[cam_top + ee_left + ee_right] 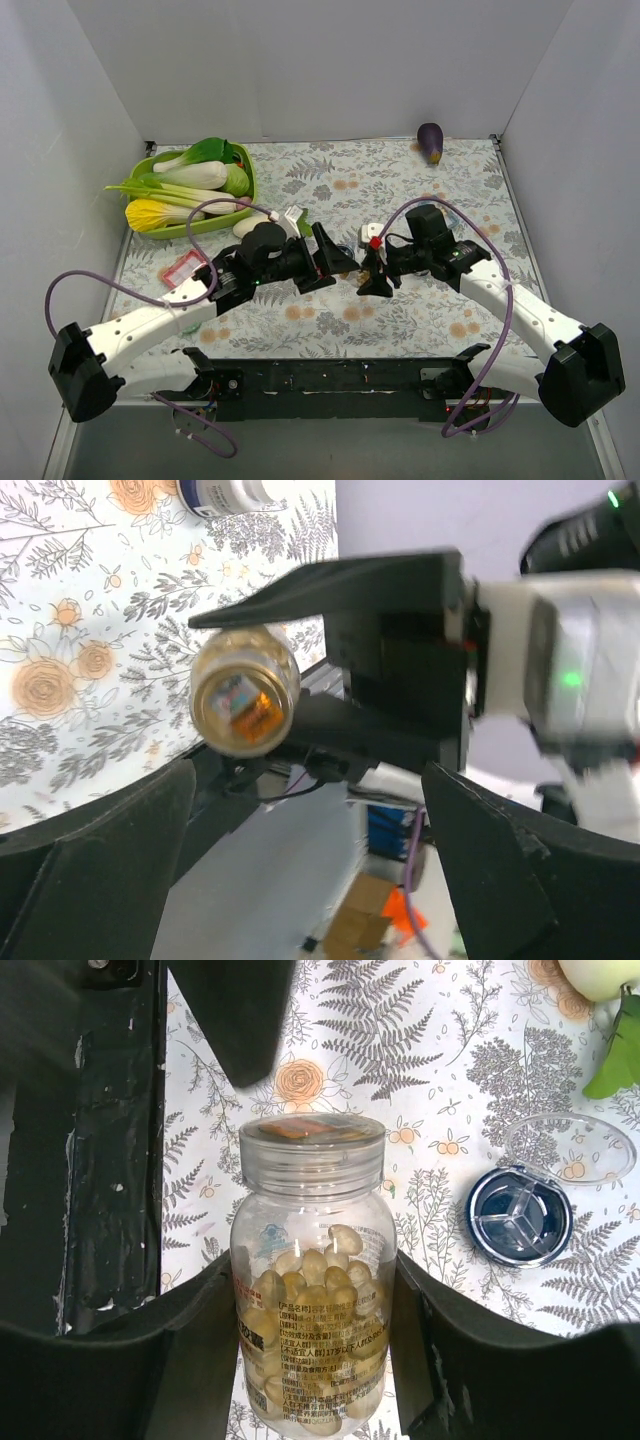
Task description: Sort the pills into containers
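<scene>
A clear pill bottle (312,1290) full of yellowish pills (330,1260) is held tipped over between the fingers of my right gripper (312,1280), which is shut on its body; its clear cap (312,1140) is on. In the left wrist view the bottle's capped end (245,690) faces the camera, just beyond my left gripper (310,810), whose fingers stand wide apart with nothing between them. The two grippers meet over the middle of the table, left (340,258) and right (372,275). A round blue pill case (518,1222) lies on the cloth near the middle, its clear lid (572,1145) flipped open.
A green basket (160,160) of vegetables sits at the back left, with a pink rectangular tray (183,268) in front of it. An eggplant (430,141) lies at the back right. A white bottle with a blue label (225,492) stands on the flowered cloth.
</scene>
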You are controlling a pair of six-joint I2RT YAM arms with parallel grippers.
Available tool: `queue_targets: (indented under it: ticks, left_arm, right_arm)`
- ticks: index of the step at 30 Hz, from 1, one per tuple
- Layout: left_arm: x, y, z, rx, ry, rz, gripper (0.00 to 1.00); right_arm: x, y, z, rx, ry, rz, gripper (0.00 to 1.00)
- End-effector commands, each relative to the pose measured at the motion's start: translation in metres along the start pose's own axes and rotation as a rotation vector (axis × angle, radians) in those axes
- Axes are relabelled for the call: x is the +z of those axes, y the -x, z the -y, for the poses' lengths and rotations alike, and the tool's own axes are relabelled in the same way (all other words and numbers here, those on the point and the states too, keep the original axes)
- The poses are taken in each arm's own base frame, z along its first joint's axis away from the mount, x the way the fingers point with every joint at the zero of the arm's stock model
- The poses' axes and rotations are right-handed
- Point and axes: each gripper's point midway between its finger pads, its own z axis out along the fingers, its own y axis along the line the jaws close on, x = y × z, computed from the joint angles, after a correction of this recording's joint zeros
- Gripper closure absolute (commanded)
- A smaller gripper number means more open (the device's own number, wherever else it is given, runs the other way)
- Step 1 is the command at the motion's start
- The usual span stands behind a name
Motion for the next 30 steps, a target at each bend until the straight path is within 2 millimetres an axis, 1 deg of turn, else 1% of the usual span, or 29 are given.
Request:
queue_targets:
  ticks: [1, 2, 3, 4, 5, 6, 7, 8, 9, 10, 11, 12, 13, 14, 15, 16, 17, 20, 24, 25, 26, 28, 30]
  left_arm:
    - [-0.039, -0.019, 0.009, 0.346, -0.148, -0.05, 0.02]
    - [-0.041, -0.025, -0.007, 0.534, -0.159, -0.074, 0.02]
    - [-0.054, -0.037, -0.005, 0.645, -0.225, -0.116, 0.02]
    - [-0.059, -0.043, -0.01, 0.736, -0.257, -0.136, 0.02]
    - [-0.059, -0.048, -0.028, 0.918, -0.29, -0.149, 0.02]
    - [-0.073, -0.054, -0.02, 1.011, -0.375, -0.127, 0.02]
    - [-0.075, -0.053, -0.023, 1.083, -0.404, -0.09, 0.02]
    - [-0.074, -0.048, -0.025, 1.233, -0.453, -0.014, 0.02]
    - [-0.075, -0.046, -0.026, 1.303, -0.471, 0.028, 0.02]
    - [-0.079, -0.038, -0.017, 1.384, -0.501, 0.113, 0.02]
    - [-0.079, -0.031, -0.007, 1.438, -0.52, 0.184, 0.02]
    - [-0.077, -0.024, -0.002, 1.516, -0.516, 0.226, 0.02]
    - [-0.064, -0.02, -0.007, 1.533, -0.481, 0.204, 0.02]
    - [-0.058, -0.017, -0.005, 1.556, -0.475, 0.193, 0.02]
    - [-0.054, -0.014, 0.005, 1.586, -0.482, 0.194, 0.02]
    - [-0.048, -0.014, 0.006, 1.585, -0.486, 0.177, 0.02]
    - [-0.037, -0.015, 0.005, 1.584, -0.497, 0.149, 0.02]
    - [-0.024, -0.015, 0.008, 1.582, -0.516, 0.145, 0.05]
    - [-0.016, -0.015, 0.012, 1.565, -0.527, 0.12, 0.15]
    - [-0.015, -0.016, 0.012, 1.559, -0.532, 0.113, 0.22]
    - [-0.015, -0.017, 0.015, 1.545, -0.539, 0.107, 0.27]
    - [-0.013, -0.019, 0.012, 1.53, -0.541, 0.088, 0.41]
    - [-0.012, -0.022, 0.011, 1.507, -0.548, 0.071, 0.45]
  right_arm:
    - [-0.004, 0.013, -0.005, -0.023, 0.02, 0.057, 0.99]
    - [-0.004, 0.013, -0.007, -0.033, 0.03, 0.062, 0.99]
    - [-0.003, 0.012, -0.009, -0.037, 0.042, 0.064, 0.99]
    - [-0.003, 0.015, -0.015, -0.042, 0.072, 0.08, 0.99]
    - [-0.003, 0.013, -0.019, -0.053, 0.094, 0.083, 0.99]
    - [-0.003, 0.014, -0.022, -0.061, 0.112, 0.09, 0.99]
    - [-0.004, 0.016, -0.028, -0.07, 0.144, 0.106, 0.99]
    - [-0.004, 0.014, -0.032, -0.066, 0.16, 0.104, 0.99]
    - [-0.004, 0.014, -0.033, -0.084, 0.17, 0.109, 0.99]
    - [-0.004, 0.015, -0.035, -0.088, 0.179, 0.113, 0.99]
    - [-0.004, 0.014, -0.036, -0.088, 0.187, 0.112, 0.99]
    - [-0.005, 0.013, -0.037, -0.094, 0.191, 0.111, 0.99]
    - [-0.004, 0.013, -0.039, -0.095, 0.203, 0.114, 0.99]
    - [-0.004, 0.013, -0.04, -0.099, 0.209, 0.118, 0.99]
    - [-0.004, 0.013, -0.041, -0.098, 0.215, 0.118, 0.99]
    - [-0.004, 0.013, -0.042, -0.101, 0.22, 0.122, 0.99]
    - [-0.004, 0.012, -0.042, -0.101, 0.221, 0.121, 0.99]
    - [-0.004, 0.011, -0.043, -0.106, 0.221, 0.121, 0.99]
    - [-0.004, 0.009, -0.045, -0.106, 0.222, 0.121, 0.99]
    - [-0.004, 0.008, -0.045, -0.105, 0.224, 0.121, 0.99]
    - [-0.004, 0.008, -0.045, -0.106, 0.224, 0.124, 0.99]
    - [-0.004, 0.008, -0.045, -0.106, 0.224, 0.124, 0.99]
    - [-0.004, 0.009, -0.045, -0.107, 0.223, 0.125, 0.99]
